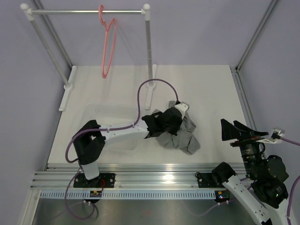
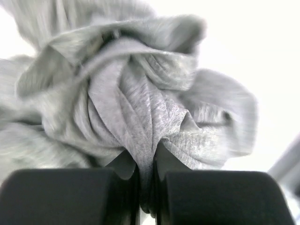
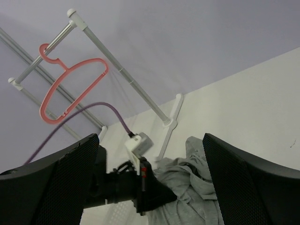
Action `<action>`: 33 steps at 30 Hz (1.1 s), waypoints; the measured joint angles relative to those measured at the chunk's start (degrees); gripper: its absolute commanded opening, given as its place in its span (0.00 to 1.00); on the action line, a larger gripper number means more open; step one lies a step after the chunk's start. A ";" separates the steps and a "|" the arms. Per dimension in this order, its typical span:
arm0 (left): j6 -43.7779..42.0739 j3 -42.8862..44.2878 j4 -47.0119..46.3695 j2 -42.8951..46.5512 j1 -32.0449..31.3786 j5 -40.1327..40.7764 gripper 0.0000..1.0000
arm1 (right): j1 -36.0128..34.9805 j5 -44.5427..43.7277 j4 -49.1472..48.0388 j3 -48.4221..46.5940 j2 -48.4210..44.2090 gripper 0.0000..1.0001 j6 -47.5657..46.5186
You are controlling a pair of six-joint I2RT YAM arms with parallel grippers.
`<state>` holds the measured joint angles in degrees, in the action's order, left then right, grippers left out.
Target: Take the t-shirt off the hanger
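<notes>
The grey t-shirt lies crumpled in a heap on the white table, right of centre. My left gripper reaches into the heap from the left, and in the left wrist view it is shut on a fold of the t-shirt pinched between its fingers. The pink hanger hangs bare on the rail at the back, well clear of the cloth. My right gripper stands open and empty at the near right, looking over at the t-shirt, the hanger and the left gripper.
The white-and-metal clothes rail spans the back, and its right post stands on a foot just behind the heap. A clear perforated basket sits on the table to the left, under the left arm.
</notes>
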<state>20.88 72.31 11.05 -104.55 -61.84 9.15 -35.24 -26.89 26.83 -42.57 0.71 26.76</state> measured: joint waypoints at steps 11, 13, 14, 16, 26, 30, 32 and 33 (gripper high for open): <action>-8.28 18.53 10.56 21.35 -1.01 20.35 0.00 | -0.02 0.07 -0.07 0.28 0.00 1.00 -0.02; -9.81 19.56 12.09 24.81 -0.72 26.73 0.00 | -0.02 0.04 -0.11 0.28 0.00 0.99 -0.04; -10.45 19.54 12.98 26.60 -0.57 29.49 0.00 | -0.02 0.04 -0.13 0.28 0.00 0.99 -0.02; -11.89 17.92 14.21 30.99 0.09 35.06 0.00 | -0.02 0.13 -0.24 0.28 0.00 1.00 -0.04; -14.21 3.61 16.57 54.05 6.36 48.43 0.00 | -0.02 0.59 -0.74 0.50 0.68 1.00 -0.04; -12.68 -3.08 16.26 59.12 8.92 51.15 0.00 | -0.02 0.59 -0.81 0.61 0.72 0.99 -0.04; -11.30 -6.23 16.44 59.76 11.26 50.75 0.00 | -0.02 0.59 -0.83 0.61 0.72 0.99 -0.04; -10.69 -8.15 15.98 59.84 12.72 49.75 0.00 | -0.02 0.59 -0.83 0.61 0.72 0.99 -0.04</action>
<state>10.20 64.16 27.03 -44.71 -49.12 58.89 -35.27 -26.30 26.00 -41.95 1.43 26.72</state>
